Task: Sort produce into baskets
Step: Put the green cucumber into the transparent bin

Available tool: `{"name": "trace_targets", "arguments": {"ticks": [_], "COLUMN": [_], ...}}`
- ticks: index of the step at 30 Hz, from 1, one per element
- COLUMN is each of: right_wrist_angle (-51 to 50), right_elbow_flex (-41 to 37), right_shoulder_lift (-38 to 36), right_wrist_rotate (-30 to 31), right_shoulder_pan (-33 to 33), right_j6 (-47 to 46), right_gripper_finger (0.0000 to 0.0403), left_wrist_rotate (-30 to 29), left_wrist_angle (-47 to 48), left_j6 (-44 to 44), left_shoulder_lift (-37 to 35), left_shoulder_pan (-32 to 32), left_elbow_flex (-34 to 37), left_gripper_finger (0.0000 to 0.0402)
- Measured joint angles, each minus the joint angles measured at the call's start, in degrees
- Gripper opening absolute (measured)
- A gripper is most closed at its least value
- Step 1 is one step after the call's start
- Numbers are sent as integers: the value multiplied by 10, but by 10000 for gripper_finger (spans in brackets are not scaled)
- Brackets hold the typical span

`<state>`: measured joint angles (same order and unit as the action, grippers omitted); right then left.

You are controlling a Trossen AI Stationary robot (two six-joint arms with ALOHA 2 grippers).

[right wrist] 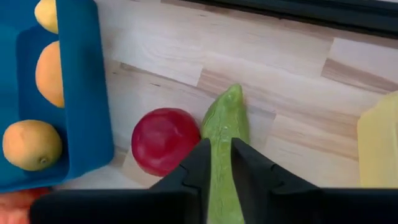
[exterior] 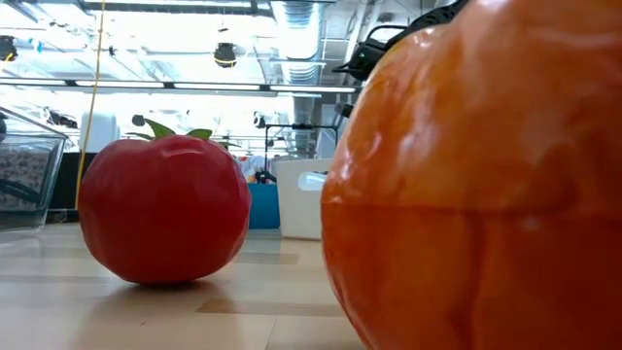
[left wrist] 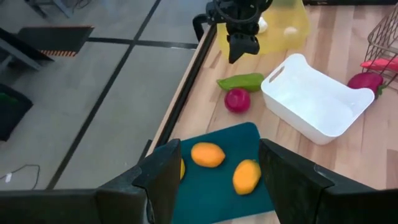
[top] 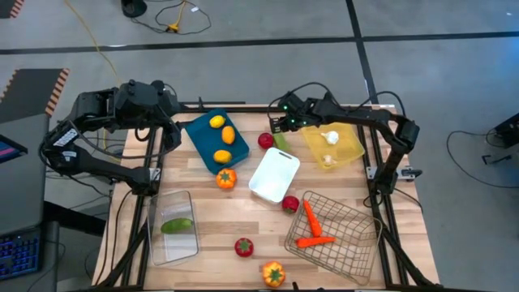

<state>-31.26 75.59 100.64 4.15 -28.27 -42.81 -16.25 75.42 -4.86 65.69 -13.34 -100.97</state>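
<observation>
A green cucumber [right wrist: 225, 118] lies flat on the wood beside a red tomato [right wrist: 165, 140], between the teal tray [top: 203, 130] and the yellow tray [top: 345, 146]. My right gripper [right wrist: 221, 149] hovers just above the cucumber with its fingers nearly together. The cucumber shows through the narrow gap between them, and the left wrist view shows the gripper [left wrist: 238, 56] clear of the cucumber [left wrist: 241, 81]. My left gripper [left wrist: 217, 168] is open and empty above the far left end of the teal tray, which holds three citrus [top: 222, 134].
The white tray [top: 274, 174] stands near the middle. The wire basket [top: 349, 243] holds carrots [top: 312, 227], and the clear bin [top: 162, 243] holds a cucumber [top: 177, 225]. Garlic [top: 330, 138] lies in the yellow tray. Loose peppers [top: 226, 178] [top: 273, 274] and red produce [top: 244, 246] [top: 290, 203] lie on the table.
</observation>
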Motion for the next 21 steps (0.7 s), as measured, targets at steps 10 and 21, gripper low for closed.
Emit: {"name": "trace_targets", "arguments": {"ticks": [10, 21], "right_wrist_angle": [0, 10], "right_elbow_flex": [0, 2], "right_shoulder_lift": [0, 37], "right_wrist_rotate": [-12, -12], "right_shoulder_pan": [0, 0], "right_j6": [0, 27], "right_gripper_finger": [215, 260], "left_wrist_rotate": [0, 0], "left_wrist_angle": [0, 0], "left_j6": [0, 0], "left_shoulder_lift": [0, 0], "left_shoulder_pan": [0, 0], "left_elbow_flex": [0, 0], "left_gripper_finger": [200, 200]}}
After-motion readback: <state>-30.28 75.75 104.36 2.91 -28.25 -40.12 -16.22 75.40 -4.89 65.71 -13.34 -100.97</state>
